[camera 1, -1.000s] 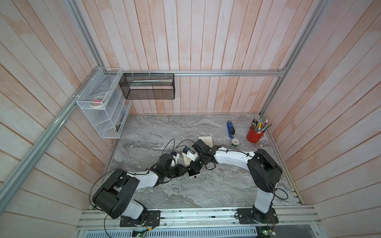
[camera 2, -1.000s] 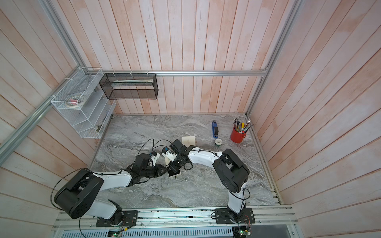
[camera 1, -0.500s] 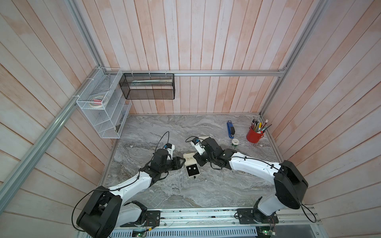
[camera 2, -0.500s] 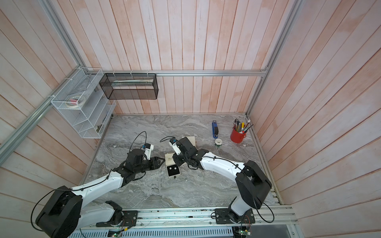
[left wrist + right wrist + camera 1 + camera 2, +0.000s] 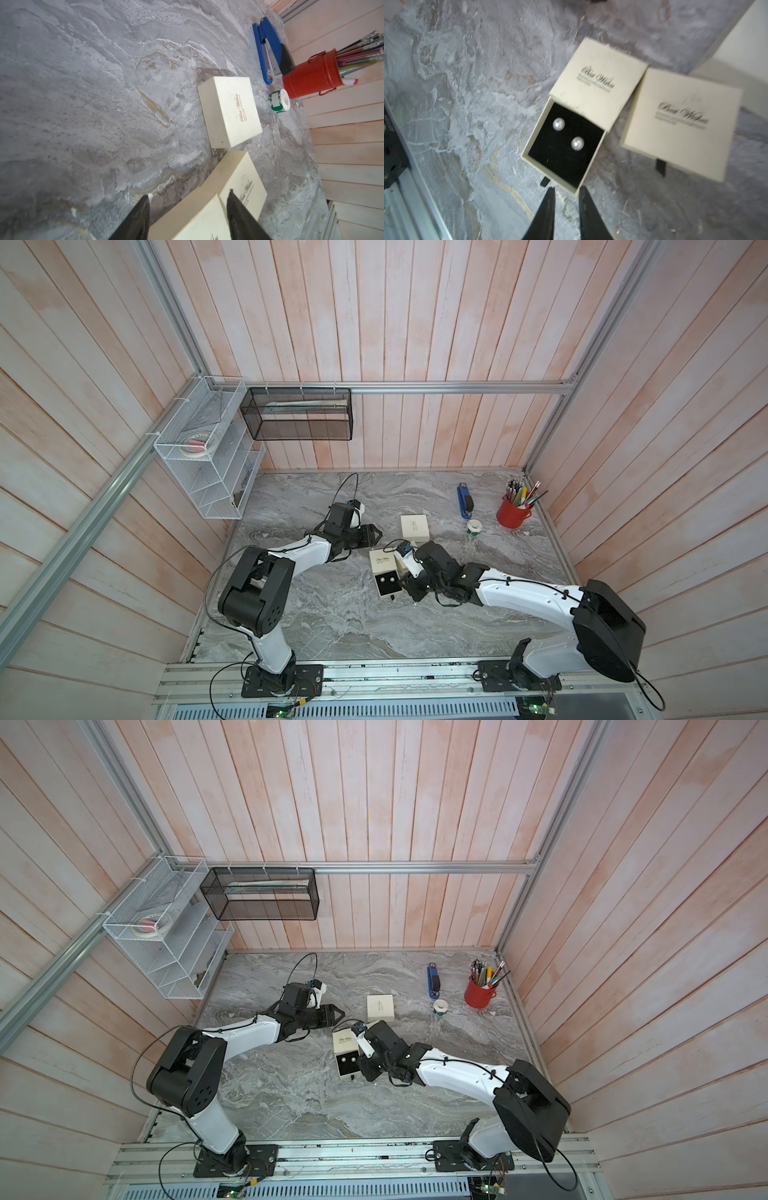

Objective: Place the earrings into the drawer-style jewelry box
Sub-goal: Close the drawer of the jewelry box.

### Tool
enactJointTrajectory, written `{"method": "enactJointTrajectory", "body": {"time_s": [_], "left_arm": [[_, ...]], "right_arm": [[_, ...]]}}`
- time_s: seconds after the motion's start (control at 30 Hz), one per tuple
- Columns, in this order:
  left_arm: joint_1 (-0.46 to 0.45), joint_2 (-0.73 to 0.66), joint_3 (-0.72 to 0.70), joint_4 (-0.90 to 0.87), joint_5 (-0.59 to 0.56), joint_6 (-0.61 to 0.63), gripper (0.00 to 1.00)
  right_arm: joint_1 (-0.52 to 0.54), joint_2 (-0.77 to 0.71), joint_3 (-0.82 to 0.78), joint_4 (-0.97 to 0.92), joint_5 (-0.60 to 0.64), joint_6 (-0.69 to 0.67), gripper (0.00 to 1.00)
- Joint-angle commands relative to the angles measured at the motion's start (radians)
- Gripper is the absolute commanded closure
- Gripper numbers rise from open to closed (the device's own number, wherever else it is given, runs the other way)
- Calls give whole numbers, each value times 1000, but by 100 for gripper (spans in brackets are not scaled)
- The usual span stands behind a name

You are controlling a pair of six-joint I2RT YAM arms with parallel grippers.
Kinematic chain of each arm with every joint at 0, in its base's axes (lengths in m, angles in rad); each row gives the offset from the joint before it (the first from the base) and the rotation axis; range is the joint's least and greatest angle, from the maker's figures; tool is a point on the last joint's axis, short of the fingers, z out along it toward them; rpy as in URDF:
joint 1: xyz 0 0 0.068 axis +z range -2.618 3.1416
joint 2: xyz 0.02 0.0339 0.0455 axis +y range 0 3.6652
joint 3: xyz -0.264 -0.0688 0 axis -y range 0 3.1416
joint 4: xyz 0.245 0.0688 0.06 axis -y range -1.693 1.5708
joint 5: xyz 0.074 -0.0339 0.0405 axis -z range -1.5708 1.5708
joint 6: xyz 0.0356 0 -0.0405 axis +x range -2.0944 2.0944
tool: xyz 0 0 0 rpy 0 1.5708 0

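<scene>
Left gripper (image 5: 189, 193) withdrawn, half-open, empty; right gripper (image 5: 568, 188) narrowly open, empty, at drawer (image 5: 550, 173) rim.

A robot test booth: plank walls (image 5: 415, 323), aluminium framing (image 5: 457, 387), marble-look tabletop (image 5: 332, 622), stapler (image 5: 465, 501) and pen cup (image 5: 510, 514).

Desk (image 5: 332, 614): grey marble pattern, white and tan veins.
Box (image 5: 598, 83), just ahead of the right hand (image 5: 566, 190): cream, dark script lettering.
Drawer (image 5: 564, 164): cream walls, black lining, black ribbon tab (image 5: 545, 182).
Earrings (image 5: 558, 124): pearly white pair.
Right hand: black.
Stapler (image 5: 268, 35): blue, black grip.
Cup (image 5: 307, 81): red.
Tape roll (image 5: 279, 101): white and green.
</scene>
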Motion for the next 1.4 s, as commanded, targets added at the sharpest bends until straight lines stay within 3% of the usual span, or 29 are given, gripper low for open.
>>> {"method": "enactJointTrajectory", "body": {"time_s": [0.0,0.13,0.47,1.37], "left_arm": [[0,48,50,-60,42,54,39],[0,77,52,-52,84,56,38],[1,113,36,-15,136,39,38],[3,63,-69,17,153,22,45]], "right_arm": [[7,10,-21,2,-25,19,67],[8,44,-19,3,-18,9,51],[7,137,16,-8,-2,-28,36],[-14,241,107,59,54,-15,41]]}}
